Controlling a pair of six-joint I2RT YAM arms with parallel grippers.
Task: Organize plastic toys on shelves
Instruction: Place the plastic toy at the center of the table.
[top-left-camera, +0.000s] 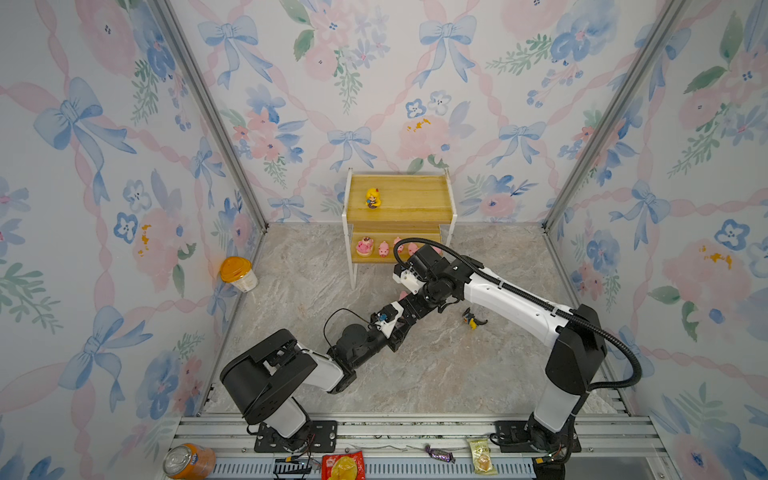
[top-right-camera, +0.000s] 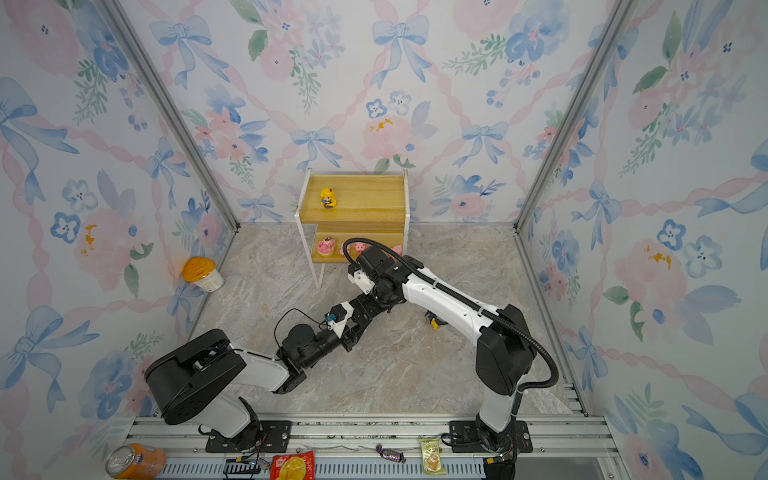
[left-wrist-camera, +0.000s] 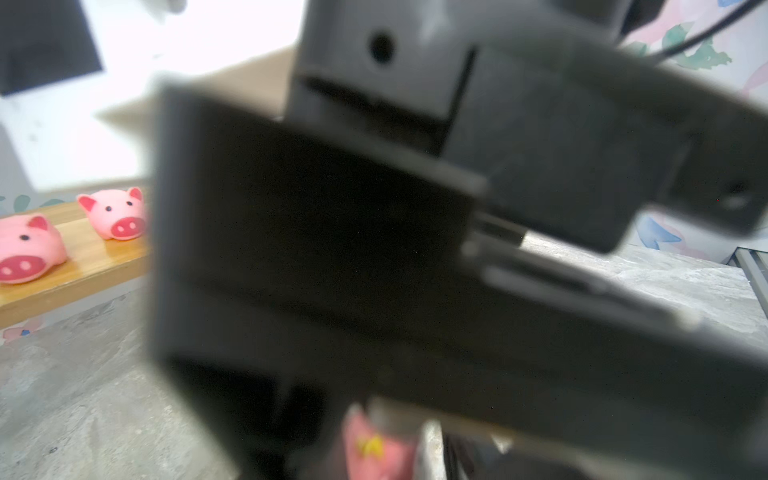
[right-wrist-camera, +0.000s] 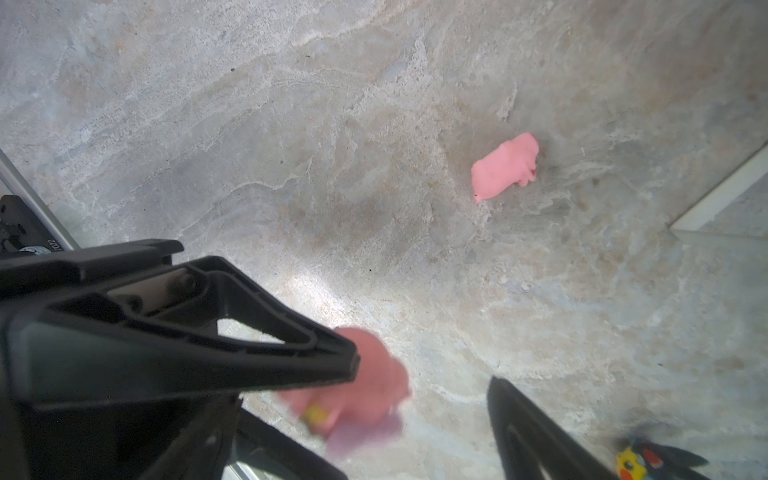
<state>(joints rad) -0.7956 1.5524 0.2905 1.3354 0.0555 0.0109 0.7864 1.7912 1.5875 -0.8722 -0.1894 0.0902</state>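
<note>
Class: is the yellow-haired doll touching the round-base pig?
Apart. In both top views the yellow-haired doll stands on the upper shelf, the round-base pig on the lower shelf.

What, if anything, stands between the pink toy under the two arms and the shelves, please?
The right end effector, open, hangs over the pink toy, partly between it and the shelves; its dark body fills most of the left wrist view.
</note>
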